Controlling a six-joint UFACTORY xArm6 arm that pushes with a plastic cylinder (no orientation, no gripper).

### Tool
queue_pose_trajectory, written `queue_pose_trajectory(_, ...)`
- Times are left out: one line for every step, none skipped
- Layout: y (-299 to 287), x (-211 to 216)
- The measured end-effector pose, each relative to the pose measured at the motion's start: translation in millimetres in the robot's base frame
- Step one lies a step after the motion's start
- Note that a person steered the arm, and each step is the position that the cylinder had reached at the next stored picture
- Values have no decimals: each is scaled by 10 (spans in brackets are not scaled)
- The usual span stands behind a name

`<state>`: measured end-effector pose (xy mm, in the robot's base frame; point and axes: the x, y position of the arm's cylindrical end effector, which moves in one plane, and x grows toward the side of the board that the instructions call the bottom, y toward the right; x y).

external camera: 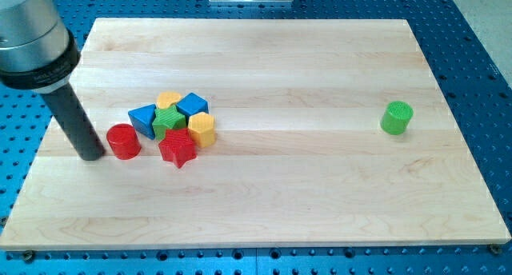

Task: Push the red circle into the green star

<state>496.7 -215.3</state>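
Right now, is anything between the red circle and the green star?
Almost: in the camera view, the blue block sits at the upper edge of the path between the red circle and green star, partly blocking it.

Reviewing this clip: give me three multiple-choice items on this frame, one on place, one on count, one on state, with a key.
1. Where is my tip relative to the red circle?
A. at its right in the view
B. at its left in the view
C. far off by the board's right edge

2. How many green blocks lie on the board?
A. one
B. two
C. three

3. Which block stands alone, away from the others?
A. the green cylinder
B. the red star
C. the green star

Key: 1 B, the rod stands just left of the red circle. 2 B, the green star and the green cylinder. 3 A, it sits alone near the right edge, while the stars are in the cluster.
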Motion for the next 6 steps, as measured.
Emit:
queue_pose_trajectory(284, 0)
queue_pose_trajectory(418, 0)
queue_pose_trajectory(458, 0)
queue_pose_trajectory(114, 116)
queue_pose_trajectory(325, 810)
queue_pose_trajectory(1071, 995)
